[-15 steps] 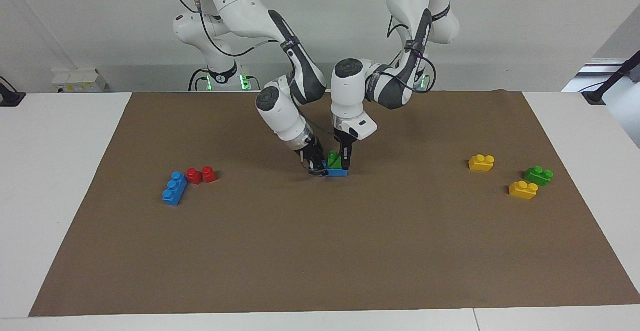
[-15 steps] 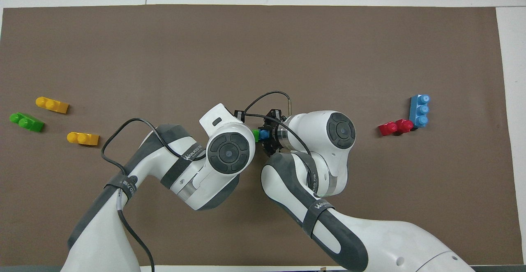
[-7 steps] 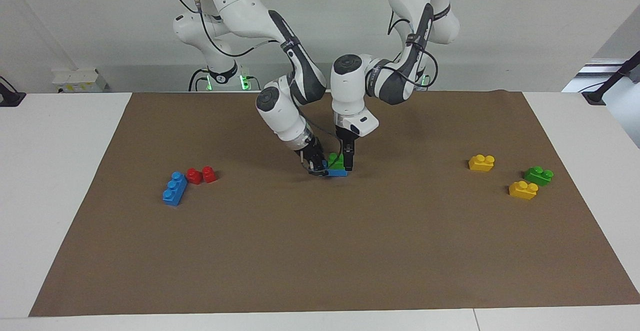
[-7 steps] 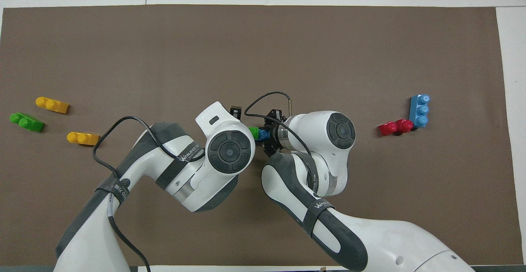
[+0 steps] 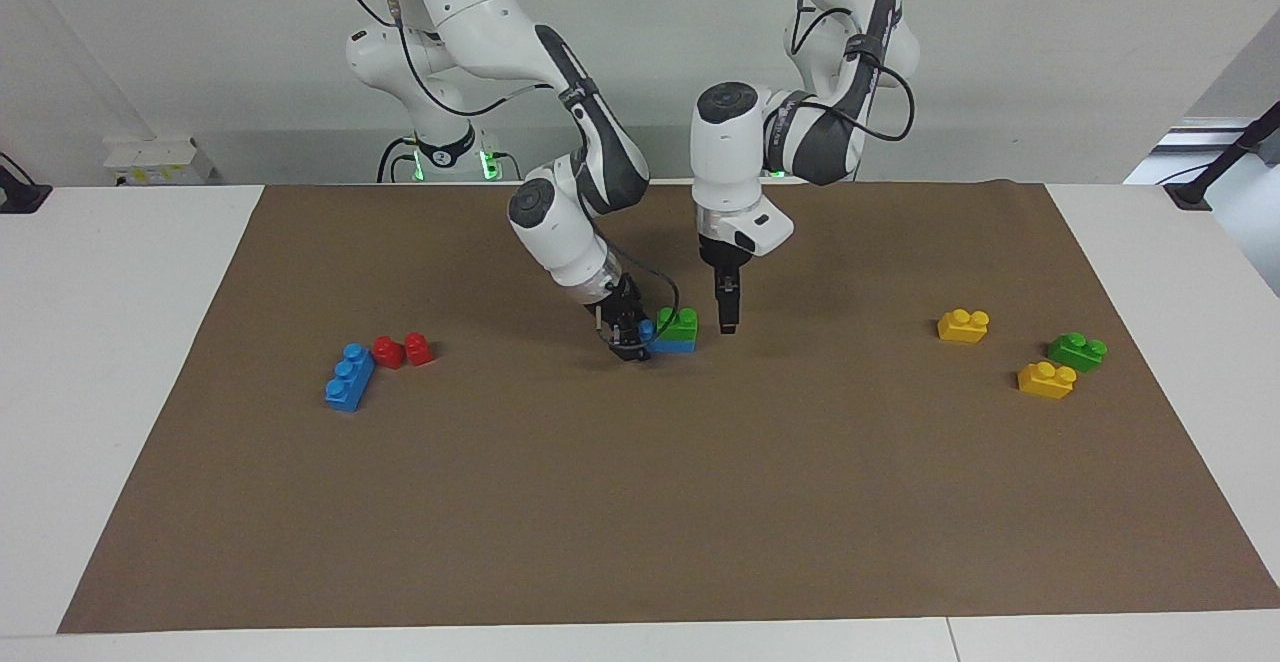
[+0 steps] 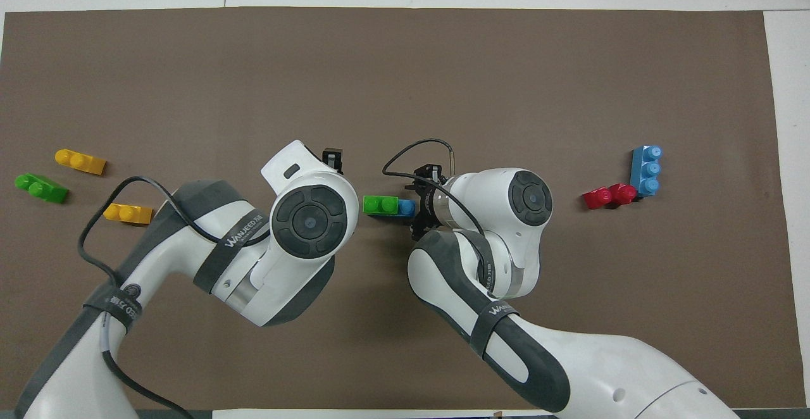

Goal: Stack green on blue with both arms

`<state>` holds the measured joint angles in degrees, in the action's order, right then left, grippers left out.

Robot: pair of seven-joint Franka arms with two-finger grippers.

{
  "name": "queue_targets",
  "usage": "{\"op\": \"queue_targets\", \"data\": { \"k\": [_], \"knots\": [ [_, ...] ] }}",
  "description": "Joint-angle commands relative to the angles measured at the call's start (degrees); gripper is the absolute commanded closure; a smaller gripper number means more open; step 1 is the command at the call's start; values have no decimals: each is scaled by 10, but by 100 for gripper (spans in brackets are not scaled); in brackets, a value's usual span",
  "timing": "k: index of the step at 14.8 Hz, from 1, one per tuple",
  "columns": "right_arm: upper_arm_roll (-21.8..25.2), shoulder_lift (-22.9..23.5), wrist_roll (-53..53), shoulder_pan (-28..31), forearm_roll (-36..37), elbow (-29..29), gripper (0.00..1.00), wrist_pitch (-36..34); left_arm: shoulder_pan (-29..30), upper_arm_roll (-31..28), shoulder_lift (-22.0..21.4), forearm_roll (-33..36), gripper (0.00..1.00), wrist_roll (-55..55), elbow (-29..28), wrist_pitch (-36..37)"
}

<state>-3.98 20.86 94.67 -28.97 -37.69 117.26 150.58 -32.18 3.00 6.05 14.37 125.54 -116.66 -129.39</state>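
Observation:
A green brick (image 5: 679, 321) sits pressed on one end of a blue brick (image 5: 671, 345) on the brown mat, near the middle; both also show in the overhead view, green (image 6: 380, 204) and blue (image 6: 407, 206). My right gripper (image 5: 629, 344) is low at the blue brick's uncovered end and is opening to let go of it. My left gripper (image 5: 728, 319) hangs empty above the mat, beside the stack toward the left arm's end, apart from the green brick, its fingers open. In the overhead view the left arm's wrist hides most of its gripper (image 6: 332, 157).
A second blue brick (image 5: 349, 376) and two red bricks (image 5: 403, 350) lie toward the right arm's end. Two yellow bricks (image 5: 963, 325) (image 5: 1046, 380) and a second green brick (image 5: 1077, 350) lie toward the left arm's end.
My left gripper has let go of the green brick, risen and moved away toward the left arm's end. The green brick stays on the blue one. The right gripper has hardly moved.

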Motion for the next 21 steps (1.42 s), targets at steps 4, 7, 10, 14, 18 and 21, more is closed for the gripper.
{"op": "queue_targets", "data": {
  "k": [4,7,10,14,18,21],
  "knots": [
    [-1,-38,-33,72,-17,-10,23,-78,40,3,-40,7,0,-45,-1,41],
    [-1,-61,-114,122,-8,-10,22,-134,62,3,-48,6,0,-80,7,57],
    [0,-92,-261,180,12,-11,18,-195,87,3,-49,-16,0,-140,23,80],
    [0,-112,-408,252,118,-57,10,-299,126,1,-65,-60,0,-237,49,123],
    [0,-121,-512,283,205,-139,0,-423,183,-1,-102,-101,0,-361,49,164],
    [3,-135,-586,293,241,-187,0,-496,226,-2,-121,-125,0,-461,57,196]
  ]
}}
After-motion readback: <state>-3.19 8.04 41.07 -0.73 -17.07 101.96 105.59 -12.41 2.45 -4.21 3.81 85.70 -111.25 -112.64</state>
